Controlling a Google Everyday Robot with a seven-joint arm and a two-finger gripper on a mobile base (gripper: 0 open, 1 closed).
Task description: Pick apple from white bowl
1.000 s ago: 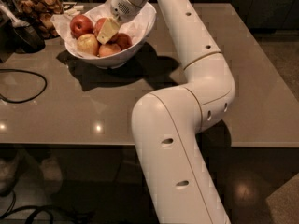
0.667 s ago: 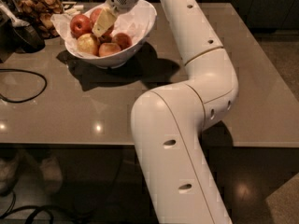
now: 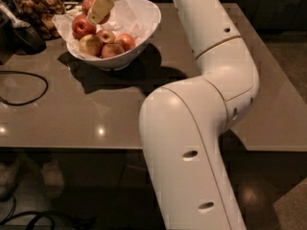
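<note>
The white bowl (image 3: pixel 149 22), lined with crumpled white paper, stands at the back left of the grey table (image 3: pixel 86 114). My gripper (image 3: pixel 97 8) hangs over the bowl's left side, near the top edge of the view. It is shut on the bright red apple (image 3: pixel 88 0) and holds it just above the pile. One pale finger (image 3: pixel 100 9) covers the apple's right side. In the bowl lie a darker red apple (image 3: pixel 80 27), a yellow-green apple (image 3: pixel 90 45) and a few smaller reddish apples (image 3: pixel 125 41).
A jar of brown snacks (image 3: pixel 41 6) and a dark appliance (image 3: pixel 19 35) stand left of the bowl. A black cable (image 3: pixel 26 91) loops on the table's left. My white arm (image 3: pixel 211 80) fills the middle and right. The table's front edge runs along the lower left.
The gripper has risen out of the pile, up and slightly left, with the red apple in it. The other apples stay in the bowl.
</note>
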